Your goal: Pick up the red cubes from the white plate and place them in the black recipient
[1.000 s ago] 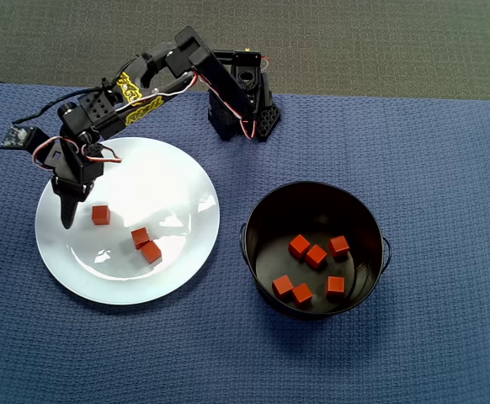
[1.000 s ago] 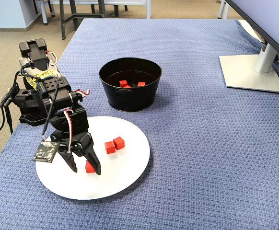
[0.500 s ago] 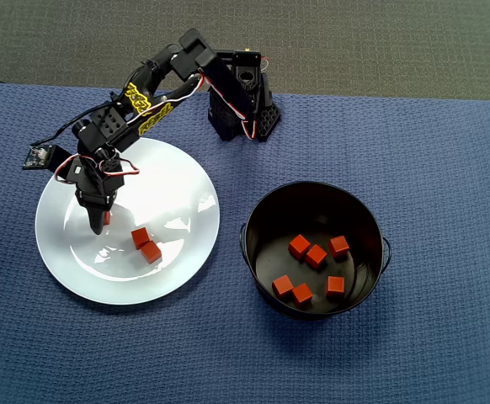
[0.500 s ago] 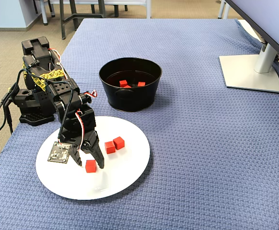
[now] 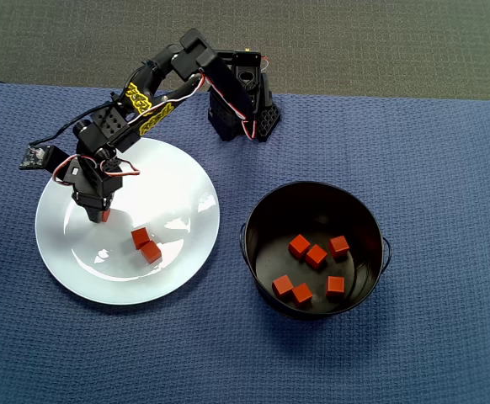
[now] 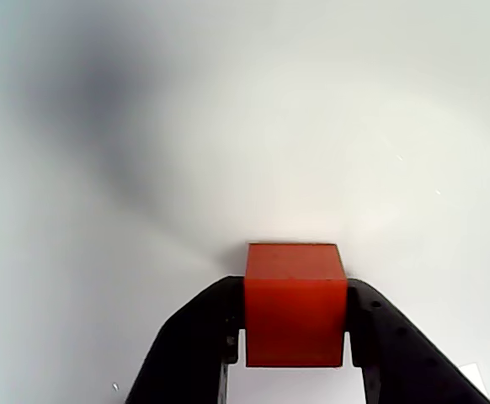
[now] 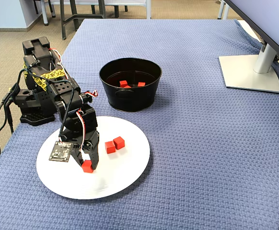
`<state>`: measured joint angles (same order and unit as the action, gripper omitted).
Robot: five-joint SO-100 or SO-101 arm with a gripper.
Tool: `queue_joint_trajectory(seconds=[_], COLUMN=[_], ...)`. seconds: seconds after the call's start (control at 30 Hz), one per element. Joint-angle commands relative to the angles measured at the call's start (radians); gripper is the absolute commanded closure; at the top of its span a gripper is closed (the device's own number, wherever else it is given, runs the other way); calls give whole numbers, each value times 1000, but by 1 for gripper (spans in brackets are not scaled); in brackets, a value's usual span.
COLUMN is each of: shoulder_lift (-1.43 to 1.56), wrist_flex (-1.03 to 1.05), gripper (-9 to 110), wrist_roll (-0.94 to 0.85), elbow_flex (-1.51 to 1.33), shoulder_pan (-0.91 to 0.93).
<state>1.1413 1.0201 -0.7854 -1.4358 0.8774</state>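
My gripper (image 6: 295, 337) is shut on a red cube (image 6: 295, 303), with one black finger on each side of it. It stands low over the left part of the white plate (image 5: 178, 181) in the overhead view, and the held cube (image 7: 87, 166) sits at or just above the plate's surface (image 7: 125, 172). Two more red cubes (image 5: 146, 245) lie side by side near the plate's middle, also seen in the fixed view (image 7: 114, 144). The black recipient (image 5: 253, 252) stands right of the plate and holds several red cubes (image 5: 316, 256).
The arm's base (image 5: 243, 105) stands at the far edge of the blue cloth behind the plate. In the fixed view a monitor stand (image 7: 250, 72) sits at the far right, and cables hang off the table's left edge (image 7: 0, 124).
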Motion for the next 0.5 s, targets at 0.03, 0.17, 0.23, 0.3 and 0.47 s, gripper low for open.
queue_joint_trajectory(seconds=[0.03,0.17,0.23,0.3,0.47], shoulder_lift=[187,370,471,569,727], wrist_flex=[92,202,244,272,371], gripper=[102,102,102,102,102], wrist_roll=[41,92,132,187,354], elbow_flex=[106,132,109,78,54], shoulder_pan=[-32,-80,-123,-184,-469])
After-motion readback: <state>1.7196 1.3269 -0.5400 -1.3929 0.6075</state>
